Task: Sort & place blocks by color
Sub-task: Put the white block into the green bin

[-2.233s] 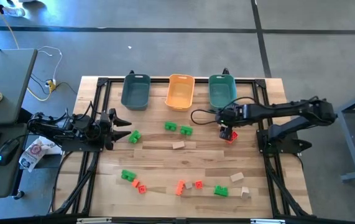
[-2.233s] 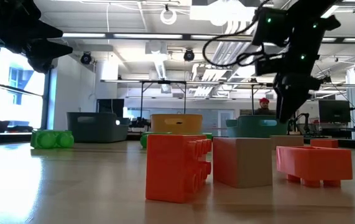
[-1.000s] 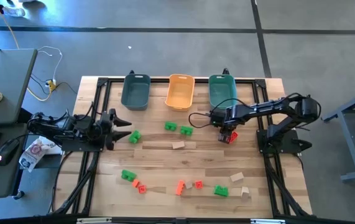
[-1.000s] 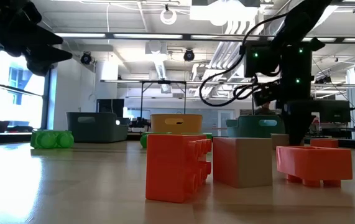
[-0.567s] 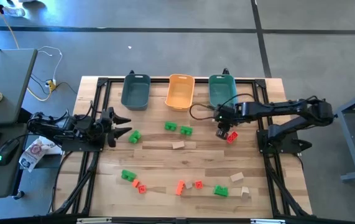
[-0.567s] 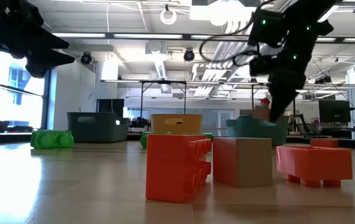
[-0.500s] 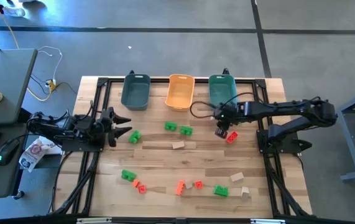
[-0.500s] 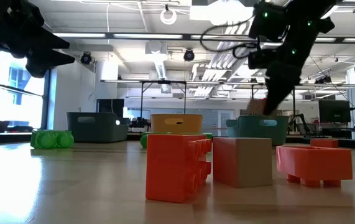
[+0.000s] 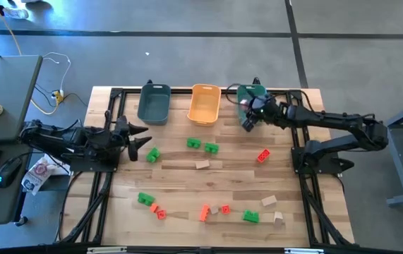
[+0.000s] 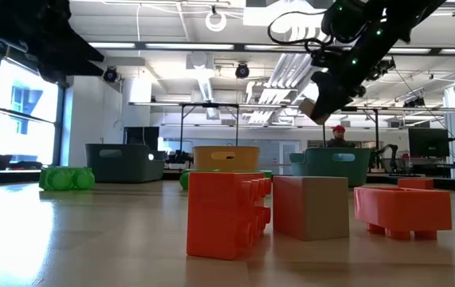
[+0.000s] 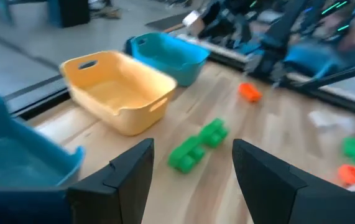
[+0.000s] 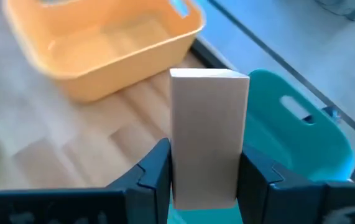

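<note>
I've got the right gripper point(image 12: 205, 180) clamped on a tan block point(image 12: 207, 134) above the right teal bin point(image 9: 250, 95). Left gripper point(image 11: 193, 171) idles wide apart, empty, at the table's left.

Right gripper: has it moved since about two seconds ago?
Yes. The right gripper, shut on a tan block, went from beside the red block toward the teal bin at the table's far edge.

Two dark, jointed arms with looping black cables; green indicator lights glow near the right hand point(image 10: 320, 108).

Matt wooden block point(image 12: 208, 134), smooth plastic bin point(image 12: 301, 134)
</note>
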`<state>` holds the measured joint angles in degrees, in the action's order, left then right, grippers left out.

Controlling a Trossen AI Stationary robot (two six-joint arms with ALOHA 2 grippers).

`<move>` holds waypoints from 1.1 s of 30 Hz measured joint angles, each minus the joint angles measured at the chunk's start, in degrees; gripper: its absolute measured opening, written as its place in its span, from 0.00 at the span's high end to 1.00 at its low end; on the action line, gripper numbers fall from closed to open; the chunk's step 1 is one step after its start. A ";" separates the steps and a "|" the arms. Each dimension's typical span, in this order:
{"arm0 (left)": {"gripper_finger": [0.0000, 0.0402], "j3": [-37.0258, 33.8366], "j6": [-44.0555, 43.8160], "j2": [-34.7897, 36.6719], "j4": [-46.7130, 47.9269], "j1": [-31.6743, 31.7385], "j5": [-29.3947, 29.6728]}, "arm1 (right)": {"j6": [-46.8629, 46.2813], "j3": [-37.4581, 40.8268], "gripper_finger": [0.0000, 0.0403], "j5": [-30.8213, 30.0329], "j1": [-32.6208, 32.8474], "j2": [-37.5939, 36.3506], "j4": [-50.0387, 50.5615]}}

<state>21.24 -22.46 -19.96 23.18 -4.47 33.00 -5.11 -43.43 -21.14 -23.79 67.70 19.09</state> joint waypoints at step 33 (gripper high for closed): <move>0.49 13.50 -20.67 -35.07 21.61 12.72 -28.67 | -7.91 -6.04 0.73 6.33 -11.10 20.52 7.34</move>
<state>34.74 -43.13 -55.03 44.80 8.25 4.33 -13.02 -49.46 -14.81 -34.89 88.22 26.43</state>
